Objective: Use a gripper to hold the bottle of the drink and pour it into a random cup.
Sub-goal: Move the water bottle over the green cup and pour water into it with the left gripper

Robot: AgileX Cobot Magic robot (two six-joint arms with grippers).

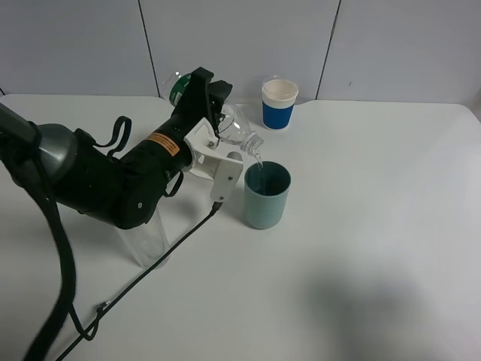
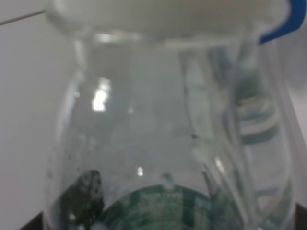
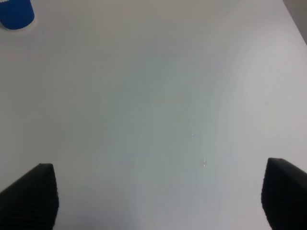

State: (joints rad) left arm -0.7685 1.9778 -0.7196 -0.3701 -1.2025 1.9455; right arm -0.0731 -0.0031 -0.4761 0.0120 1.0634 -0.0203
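In the exterior high view my left gripper [image 1: 222, 137] is shut on the bottle of the drink [image 1: 239, 132], a clear bottle with a green label at its raised base. The bottle is tipped neck down. A thin stream falls from its mouth into the teal-green cup [image 1: 267, 195] just below and right of the gripper. The bottle [image 2: 158, 143] fills the left wrist view, blurred and very close. My right gripper [image 3: 158, 196] is open over bare table, with only its two black fingertips [image 3: 31, 194] showing.
A blue and white paper cup [image 1: 279, 104] stands behind the teal cup near the back wall; a corner of it [image 3: 17, 13] shows in the right wrist view. A clear tall glass [image 1: 150, 239] stands half hidden under the left arm. A black cable [image 1: 161, 259] trails across the white table [image 1: 376, 248].
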